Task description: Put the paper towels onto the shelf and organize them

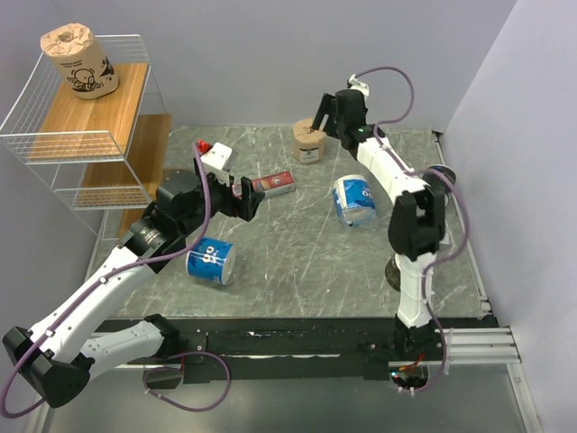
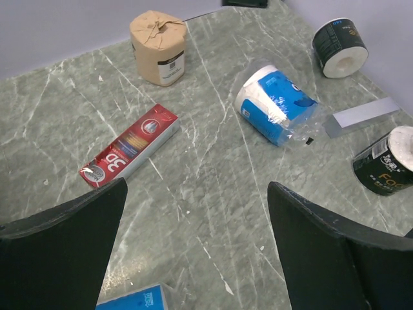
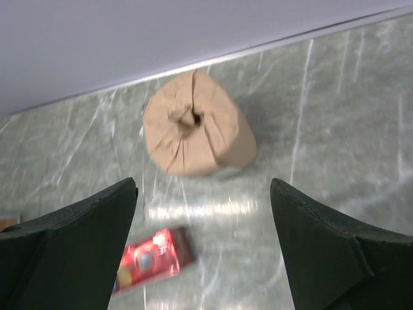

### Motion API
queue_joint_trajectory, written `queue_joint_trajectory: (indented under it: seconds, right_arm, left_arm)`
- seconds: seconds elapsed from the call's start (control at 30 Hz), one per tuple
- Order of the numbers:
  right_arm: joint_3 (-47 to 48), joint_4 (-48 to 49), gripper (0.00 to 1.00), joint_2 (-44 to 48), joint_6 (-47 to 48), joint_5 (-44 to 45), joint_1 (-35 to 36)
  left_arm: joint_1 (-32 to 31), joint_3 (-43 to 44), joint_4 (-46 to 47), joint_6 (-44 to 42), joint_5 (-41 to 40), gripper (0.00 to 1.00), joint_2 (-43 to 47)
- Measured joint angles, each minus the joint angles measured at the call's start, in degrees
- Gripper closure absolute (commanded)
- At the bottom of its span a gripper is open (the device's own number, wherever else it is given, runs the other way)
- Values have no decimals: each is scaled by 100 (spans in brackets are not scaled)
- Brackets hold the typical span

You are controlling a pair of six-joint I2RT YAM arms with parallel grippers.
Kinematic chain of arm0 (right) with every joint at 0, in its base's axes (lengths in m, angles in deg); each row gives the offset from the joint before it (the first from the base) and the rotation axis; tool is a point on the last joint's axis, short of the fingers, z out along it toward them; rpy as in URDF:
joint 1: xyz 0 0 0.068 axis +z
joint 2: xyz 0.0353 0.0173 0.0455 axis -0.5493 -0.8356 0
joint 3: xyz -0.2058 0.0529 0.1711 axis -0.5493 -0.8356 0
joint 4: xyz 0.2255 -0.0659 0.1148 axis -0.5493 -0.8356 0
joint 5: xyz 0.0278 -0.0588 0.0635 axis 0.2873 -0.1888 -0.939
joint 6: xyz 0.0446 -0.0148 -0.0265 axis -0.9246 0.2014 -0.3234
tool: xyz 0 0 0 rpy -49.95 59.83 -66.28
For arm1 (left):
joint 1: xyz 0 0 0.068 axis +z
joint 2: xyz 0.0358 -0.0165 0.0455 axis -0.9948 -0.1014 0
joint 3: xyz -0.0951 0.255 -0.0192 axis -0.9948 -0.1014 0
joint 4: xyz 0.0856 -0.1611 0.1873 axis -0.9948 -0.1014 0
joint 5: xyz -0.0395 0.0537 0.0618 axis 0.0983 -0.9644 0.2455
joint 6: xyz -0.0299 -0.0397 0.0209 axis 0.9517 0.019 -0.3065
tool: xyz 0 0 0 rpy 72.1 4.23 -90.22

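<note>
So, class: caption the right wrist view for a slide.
Open right end effector above an upright brown roll, red box nearby.

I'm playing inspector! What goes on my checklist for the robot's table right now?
Surface: grey marbled table top with small white marks.
Job's things: one kraft roll on the shelf, top board; second kraft roll upright at the back of the table; two blue-and-white rolls lying on their sides; two dark rolls on the right side.
Clutter: flat red box lying mid-table.
Grippers: left gripper open, empty; right gripper open, empty, aimed at the second kraft roll.
Cables: purple cables along both arms, one looped at the front edge.
Surroundings: plain pale walls.
</note>
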Motion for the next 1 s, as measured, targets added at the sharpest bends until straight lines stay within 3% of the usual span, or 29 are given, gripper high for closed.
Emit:
queue_joint_trajectory:
  seconds: [0.27, 0.8, 1.0]
  right_arm:
    - [1587, -136, 16, -1563, -232, -37, -190]
    - [1996, 76, 18, -2435, -568, -503, -295]
    - [2015, 92, 30, -2570, -610, -568, -293]
  left_arm:
    - [-11, 0, 114, 11, -37, 4, 90]
    - [-11, 0, 151, 7, -52, 4, 96]
    - [-11, 0, 146, 7, -55, 3, 2]
